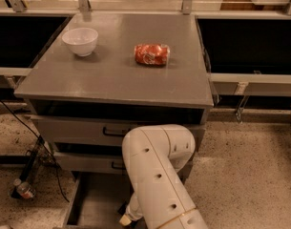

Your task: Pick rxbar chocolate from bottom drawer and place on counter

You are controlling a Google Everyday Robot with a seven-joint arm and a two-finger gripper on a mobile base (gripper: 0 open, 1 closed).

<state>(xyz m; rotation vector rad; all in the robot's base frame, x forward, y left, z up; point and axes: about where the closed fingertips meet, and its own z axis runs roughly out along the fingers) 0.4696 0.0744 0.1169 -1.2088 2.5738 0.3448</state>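
Note:
The grey counter (111,80) is the cabinet top in the middle of the camera view. Below it, the bottom drawer (95,204) is pulled open and shows a flat grey floor. My white arm (157,175) reaches down in front of the cabinet into this drawer. My gripper (126,217) is low in the drawer at the bottom edge of the view, mostly hidden behind the arm. The rxbar chocolate is hidden or out of view.
A white bowl (80,41) and a red soda can lying on its side sit on the counter. Two shallower grey drawers with black handles (114,131) are above the open one. Cables and a small bottle (25,190) lie on the floor at left.

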